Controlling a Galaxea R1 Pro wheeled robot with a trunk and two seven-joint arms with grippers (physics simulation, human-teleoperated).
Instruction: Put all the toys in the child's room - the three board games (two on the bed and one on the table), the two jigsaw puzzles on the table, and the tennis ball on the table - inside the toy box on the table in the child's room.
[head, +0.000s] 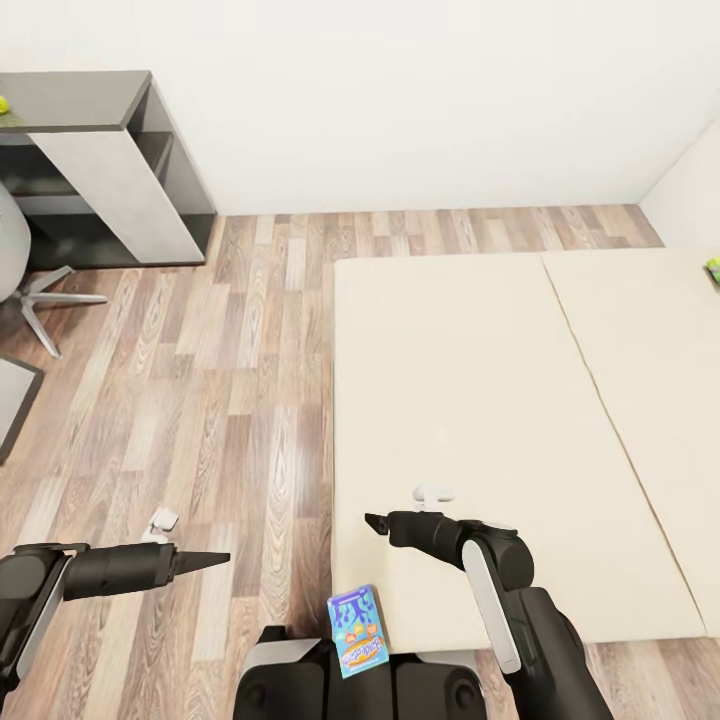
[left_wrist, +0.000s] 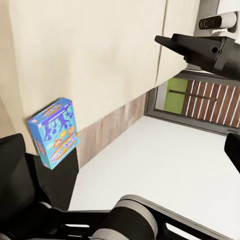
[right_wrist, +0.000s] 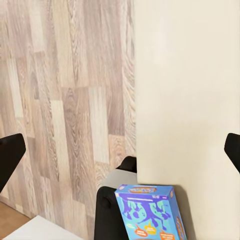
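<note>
1. The blue cartoon-printed board game box (head: 357, 632) lies by the robot's dark base (head: 300, 680), on the near left corner of the plain beige mattress (head: 480, 400); neither gripper touches it.
2. The left gripper (head: 205, 561) hangs over the wood-plank floor (head: 200, 400), its dark fingers spread wide open.
3. The right gripper (head: 378, 521) hovers above the mattress; its fingertips sit at opposite edges of the right wrist view, spread wide and empty.
4. A small yellow-green ball (head: 4, 104) rests on the dark grey desk corner (head: 80, 100), far left.
5. A green-edged item (head: 713, 267) lies on the bed's far right edge, too cropped to identify.
</note>
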